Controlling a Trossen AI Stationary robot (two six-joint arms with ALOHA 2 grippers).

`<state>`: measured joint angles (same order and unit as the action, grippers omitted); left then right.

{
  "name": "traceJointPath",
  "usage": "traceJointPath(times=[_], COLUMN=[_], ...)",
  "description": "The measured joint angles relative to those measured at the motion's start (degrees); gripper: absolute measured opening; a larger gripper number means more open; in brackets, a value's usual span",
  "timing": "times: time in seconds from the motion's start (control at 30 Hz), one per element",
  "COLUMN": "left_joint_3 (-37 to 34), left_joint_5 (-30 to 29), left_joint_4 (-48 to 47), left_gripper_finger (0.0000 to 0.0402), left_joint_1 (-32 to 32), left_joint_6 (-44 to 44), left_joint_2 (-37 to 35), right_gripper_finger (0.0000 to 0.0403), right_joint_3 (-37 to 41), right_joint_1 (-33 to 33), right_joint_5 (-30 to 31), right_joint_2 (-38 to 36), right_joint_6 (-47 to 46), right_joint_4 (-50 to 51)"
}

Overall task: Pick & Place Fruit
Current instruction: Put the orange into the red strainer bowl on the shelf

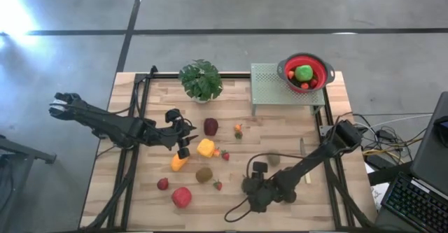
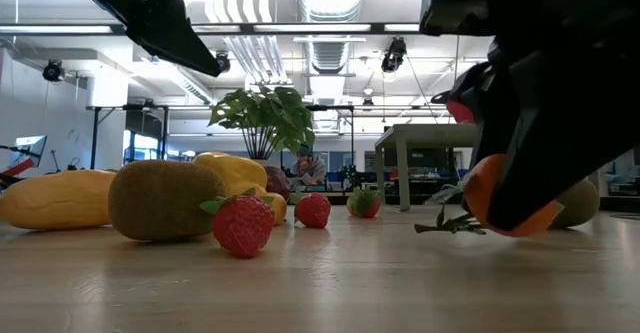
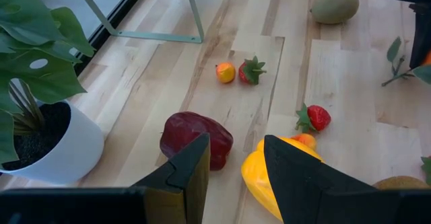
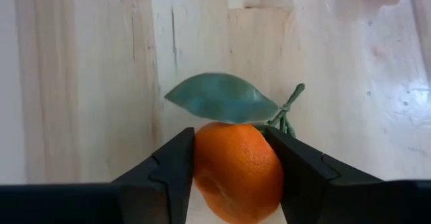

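Toy fruits lie spread over the wooden table (image 1: 140,191): a maroon fruit (image 1: 211,126), a yellow fruit (image 1: 206,147), a brown kiwi (image 1: 204,174), a red apple (image 1: 181,196) and strawberries (image 1: 225,155). My left gripper (image 1: 185,140) is open and hovers just left of the maroon fruit (image 3: 195,142) and the yellow fruit (image 3: 266,177), touching neither. My right gripper (image 1: 253,186), near the table's near edge, is shut on an orange (image 4: 236,170) that has a green leaf (image 4: 219,97). A red bowl (image 1: 306,72) holding fruit stands on a green rack (image 1: 269,86). My right gripper pinches the orange between its two fingers (image 4: 175,163), one on each side of its round body (image 4: 209,163), below the leaf. The fingers come from above, slanting down. The orange (image 2: 495,198) sits low over the table, leaf and twig (image 2: 450,223) sticking out sideways; whether it rests on the wood, I cannot tell.
A potted plant (image 1: 201,81) stands at the far side, left of the rack. A slim knife (image 1: 303,159) and a greenish-brown fruit (image 1: 273,159) lie beside my right arm. A small orange fruit and a strawberry (image 1: 238,130) lie mid-table. Black cables trail near the right gripper.
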<state>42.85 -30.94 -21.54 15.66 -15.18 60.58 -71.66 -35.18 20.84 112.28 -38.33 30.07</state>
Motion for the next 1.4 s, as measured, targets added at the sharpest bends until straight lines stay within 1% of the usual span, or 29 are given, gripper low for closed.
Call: traceJointPath(times=[0.1, 0.2, 0.3, 0.5, 0.7, 0.77, 0.9, 1.07, 1.27, 1.4], left_joint_3=[0.0, 0.0, 0.0, 0.0, 0.0, 0.0, 0.0, 0.0, 0.0, 0.0], left_joint_5=[0.0, 0.0, 0.0, 0.0, 0.0, 0.0, 0.0, 0.0, 0.0, 0.0], left_joint_4=[0.0, 0.0, 0.0, -0.2, 0.0, 0.0, 0.0, 0.0, 0.0, 0.0], left_gripper_finger=[0.0147, 0.0147, 0.0147, 0.0147, 0.0147, 0.0147, 0.0147, 0.0147, 0.0147, 0.0147], left_joint_1=[0.0, 0.0, 0.0, 0.0, 0.0, 0.0, 0.0, 0.0, 0.0, 0.0], left_joint_6=[0.0, 0.0, 0.0, 0.0, 0.0, 0.0, 0.0, 0.0, 0.0, 0.0], left_joint_2=[0.0, 0.0, 0.0, 0.0, 0.0, 0.0, 0.0, 0.0, 0.0, 0.0], right_gripper_finger=[0.0167, 0.0173, 0.0172, 0.0158, 0.0170, 0.0173, 0.0168, 0.0159, 0.0172, 0.0170], right_joint_3=[-0.1, -0.6, -1.4, -2.1, -1.8, -1.8, -1.8, -1.8, -1.8, -1.8], right_joint_1=[0.1, 0.4, 1.4, 4.7, 11.2, 14.1, 20.9, 31.2, 45.0, 53.6], right_joint_5=[0.0, 0.1, 1.7, 6.3, 11.2, 12.4, 12.8, 13.9, 13.9, 13.9], right_joint_2=[-0.7, -2.1, -4.7, -12.1, -21.4, -24.7, -31.3, -38.7, -44.7, -47.0], right_joint_6=[0.4, 1.5, 2.3, 2.9, 5.2, 5.9, 8.9, 12.5, 15.0, 16.9], right_joint_4=[0.6, 3.7, 9.4, 19.6, 25.7, 26.7, 27.2, 27.1, 27.0, 27.0])
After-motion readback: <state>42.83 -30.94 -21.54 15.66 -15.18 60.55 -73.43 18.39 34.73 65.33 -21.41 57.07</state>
